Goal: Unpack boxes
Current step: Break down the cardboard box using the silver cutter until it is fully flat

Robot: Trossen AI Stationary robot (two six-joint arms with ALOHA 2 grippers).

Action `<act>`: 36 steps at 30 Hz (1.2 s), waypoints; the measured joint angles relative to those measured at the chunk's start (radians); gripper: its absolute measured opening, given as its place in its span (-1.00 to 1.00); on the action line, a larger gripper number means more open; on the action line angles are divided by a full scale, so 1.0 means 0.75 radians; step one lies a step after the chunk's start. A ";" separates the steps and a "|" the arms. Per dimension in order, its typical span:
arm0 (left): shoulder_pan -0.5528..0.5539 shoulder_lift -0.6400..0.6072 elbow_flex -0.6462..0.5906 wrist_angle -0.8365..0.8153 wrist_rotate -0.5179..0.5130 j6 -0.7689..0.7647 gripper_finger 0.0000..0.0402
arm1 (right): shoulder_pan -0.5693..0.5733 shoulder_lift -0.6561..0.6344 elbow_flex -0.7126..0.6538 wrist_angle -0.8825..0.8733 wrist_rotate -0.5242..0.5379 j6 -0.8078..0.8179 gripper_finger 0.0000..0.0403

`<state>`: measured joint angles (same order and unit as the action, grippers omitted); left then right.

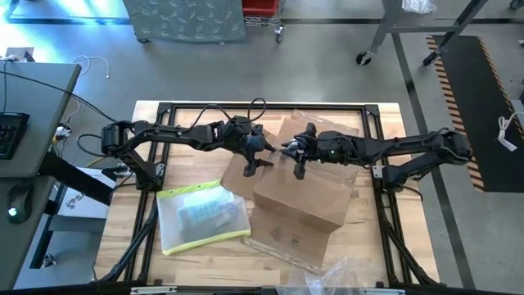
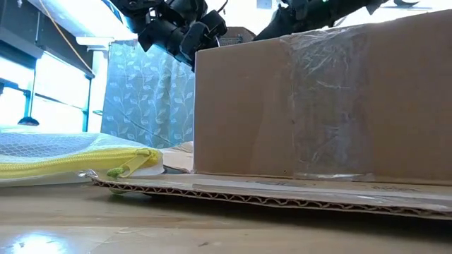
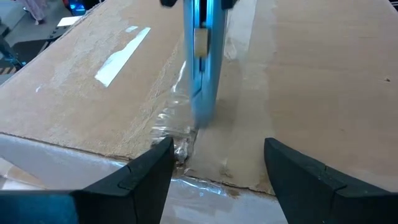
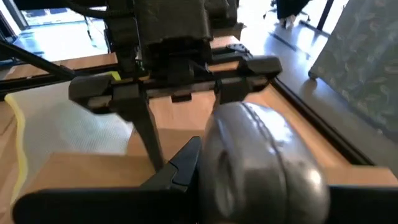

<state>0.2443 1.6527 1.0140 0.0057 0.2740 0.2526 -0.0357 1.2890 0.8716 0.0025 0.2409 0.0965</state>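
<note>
Lying in the table's [image 1: 147,246] middle, the carton [image 1: 299,201] is beside a yellow-edged sleeve [image 1: 201,217]. Left gripper [image 1: 260,164] hovers wide above its taped seam; right gripper [image 1: 299,170] holds a grey tool [image 4: 261,168].

Carton [image 1: 301,203] at table [image 1: 123,246] centre, resting on flattened cardboard [image 1: 286,242]. Mesh pouch [image 1: 201,215] just left of carton, on the tabletop, one corner touching the cardboard. Crinkled film [image 1: 348,274] at front edge, right of centre. Left gripper [image 1: 260,160] at middle of carton's left edge; right gripper [image 1: 299,164] just beside it, above left end of carton's taped seam. Desk with keyboard [image 1: 8,135] far left, off table.
</note>
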 joint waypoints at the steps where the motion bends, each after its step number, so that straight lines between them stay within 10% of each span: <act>1: 0.000 -0.001 0.001 -0.002 -0.001 0.000 0.15 | 0.000 -0.015 -0.001 -0.027 0.000 0.013 -0.72; 36: 0.001 -0.003 0.002 -0.022 -0.033 -0.001 0.15 | 0.331 -0.529 -0.001 -1.090 0.291 0.679 -0.72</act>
<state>0.2451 1.6505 1.0157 -0.0105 0.2493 0.2517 0.2128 0.8919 0.8711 -0.8147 0.4593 0.6059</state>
